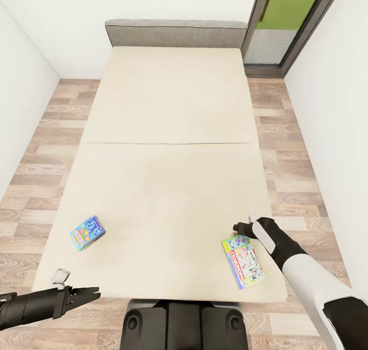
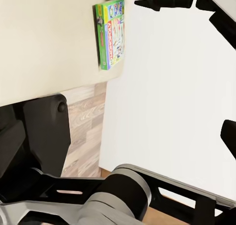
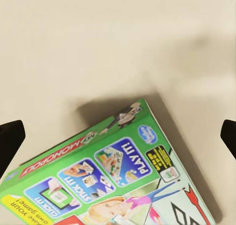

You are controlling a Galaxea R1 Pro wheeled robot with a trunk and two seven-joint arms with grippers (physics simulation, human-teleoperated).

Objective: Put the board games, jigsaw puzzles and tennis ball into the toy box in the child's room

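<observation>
Your left gripper [image 1: 94, 292] hangs past the near edge of the bed [image 1: 168, 110], over the floor [image 1: 30, 207], its fingers spread wide open, and they hold nothing. Just beyond it, on the bed, lies the small blue game [image 1: 87, 232].

Your right gripper [image 1: 244, 226] hovers over the bed near its right edge, jaws spread wide. The right wrist view shows both fingertips [image 3: 11, 142] far apart with the green Monopoly game [image 3: 113, 180] lying flat below them, untouched. That game sits just nearer to you than the gripper, close to the bed's corner. Beyond both grippers the mattress runs to a grey headboard [image 1: 176, 32].
</observation>
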